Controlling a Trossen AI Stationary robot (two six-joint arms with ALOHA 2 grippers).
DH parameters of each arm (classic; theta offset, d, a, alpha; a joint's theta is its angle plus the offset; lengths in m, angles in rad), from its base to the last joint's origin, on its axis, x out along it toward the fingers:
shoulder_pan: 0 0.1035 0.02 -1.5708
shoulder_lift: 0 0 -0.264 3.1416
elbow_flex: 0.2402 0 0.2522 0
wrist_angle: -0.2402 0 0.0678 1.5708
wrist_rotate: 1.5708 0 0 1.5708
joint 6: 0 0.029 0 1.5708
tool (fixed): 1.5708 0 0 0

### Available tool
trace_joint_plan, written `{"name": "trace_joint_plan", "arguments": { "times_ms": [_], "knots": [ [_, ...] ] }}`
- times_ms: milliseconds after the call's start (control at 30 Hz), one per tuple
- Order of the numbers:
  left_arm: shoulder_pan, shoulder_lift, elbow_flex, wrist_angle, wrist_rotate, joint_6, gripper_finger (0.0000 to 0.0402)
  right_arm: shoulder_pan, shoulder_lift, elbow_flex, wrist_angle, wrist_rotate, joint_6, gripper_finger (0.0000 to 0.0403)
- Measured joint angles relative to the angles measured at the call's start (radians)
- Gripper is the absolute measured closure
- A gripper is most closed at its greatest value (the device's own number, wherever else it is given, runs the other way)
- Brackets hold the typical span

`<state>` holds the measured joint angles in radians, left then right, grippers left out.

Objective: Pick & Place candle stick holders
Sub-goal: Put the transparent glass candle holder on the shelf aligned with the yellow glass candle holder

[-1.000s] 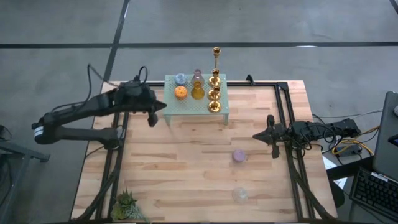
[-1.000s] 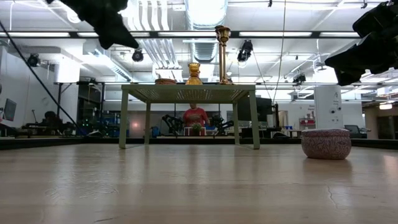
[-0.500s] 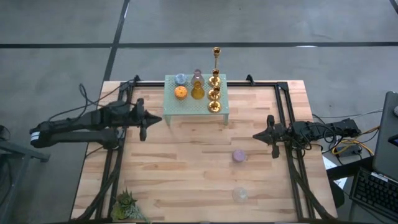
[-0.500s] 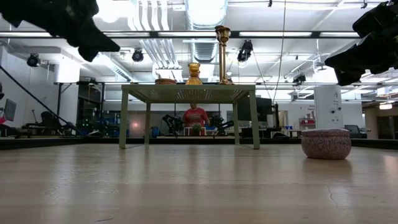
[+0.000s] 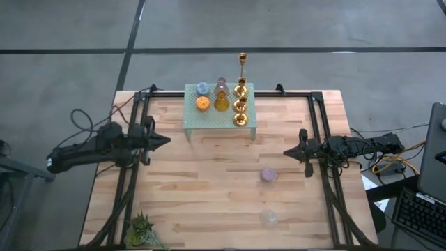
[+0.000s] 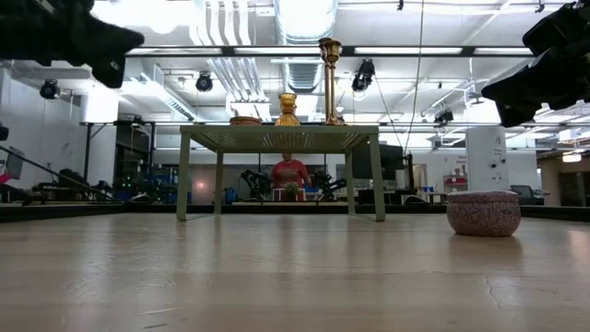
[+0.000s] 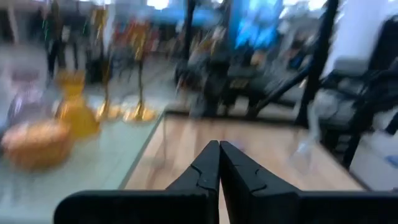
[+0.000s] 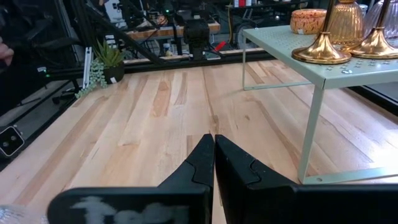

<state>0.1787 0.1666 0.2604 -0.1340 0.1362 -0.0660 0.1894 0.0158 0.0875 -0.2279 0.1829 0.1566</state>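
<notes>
Left tool [image 5: 164, 139] clenched at nine o'clock by the table [image 5: 209, 202] edge; right tool [image 5: 287, 152] clenched at three. We see open wood between. Low view alone shows pink holder [image 6: 483, 213] side-on.

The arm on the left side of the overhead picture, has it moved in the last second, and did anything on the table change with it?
Yes. The left gripper, shut and empty, has pulled back from beside the green stand toward the table's left edge, carrying nothing. The right gripper has stayed shut at the right side. The holders on the stand, the pink holder and the clear holder on the wood have not moved.
</notes>
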Motion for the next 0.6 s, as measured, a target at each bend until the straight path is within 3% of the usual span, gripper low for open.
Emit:
{"name": "trace_joint_plan", "arguments": {
  "times_ms": [267, 600],
  "knots": [
    [0.001, -0.164, -0.137, 0.075, 0.004, 0.006, 0.0388, 0.0, 0.0, 0.0, 0.0, 0.0, 0.0, 0.0394],
    [0.0, -0.163, -0.251, 0.165, -0.016, -0.01, 0.0388, 0.0, 0.001, 0.0, 0.0, 0.0, 0.0, 0.0394]
  ]
}}
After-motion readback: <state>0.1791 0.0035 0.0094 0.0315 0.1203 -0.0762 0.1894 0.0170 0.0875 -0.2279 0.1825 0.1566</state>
